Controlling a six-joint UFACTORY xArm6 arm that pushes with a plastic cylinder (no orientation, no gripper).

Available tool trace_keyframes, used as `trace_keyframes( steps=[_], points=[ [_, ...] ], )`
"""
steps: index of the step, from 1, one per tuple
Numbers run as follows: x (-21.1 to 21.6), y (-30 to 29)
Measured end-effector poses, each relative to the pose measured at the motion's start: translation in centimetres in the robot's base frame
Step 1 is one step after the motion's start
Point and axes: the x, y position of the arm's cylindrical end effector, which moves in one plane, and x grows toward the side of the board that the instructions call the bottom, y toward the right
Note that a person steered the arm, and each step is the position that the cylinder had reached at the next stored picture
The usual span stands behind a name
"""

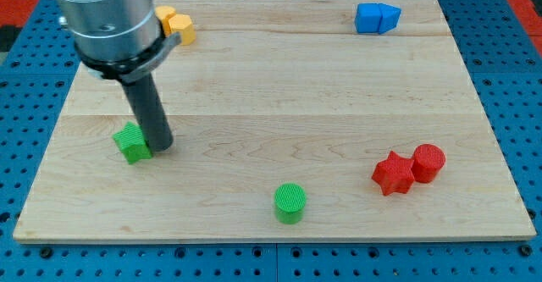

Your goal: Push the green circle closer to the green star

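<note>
The green circle (290, 202) stands upright on the table (339, 96) near the view's bottom edge, a little right of centre, with bare wood all around it. The green star (132, 142) lies well apart from it, toward the view's left and somewhat higher in the view. The tip (161, 146) of the dark rod rests just beside the green star, on its right side, seemingly touching it; the rod carries no fingers, so nothing is grasped or released.

Toward the view's right, a red star (393, 173) and a red circle (428, 162) sit touching each other. A blue block (377, 18) lies near the view's top right edge. Two yellow blocks sit at the top left, partly hidden behind the arm's grey housing (106, 15).

The table is pale wood, set on a blue perforated surface (508, 79). No containers are present.
</note>
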Motion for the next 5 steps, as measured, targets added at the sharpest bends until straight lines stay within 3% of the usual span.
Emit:
trace_keyframes(
  steps=[2,3,5],
  points=[
    [-1.5,15.6],
    [1.2,19.2],
    [7.3,20.2]
  ],
)
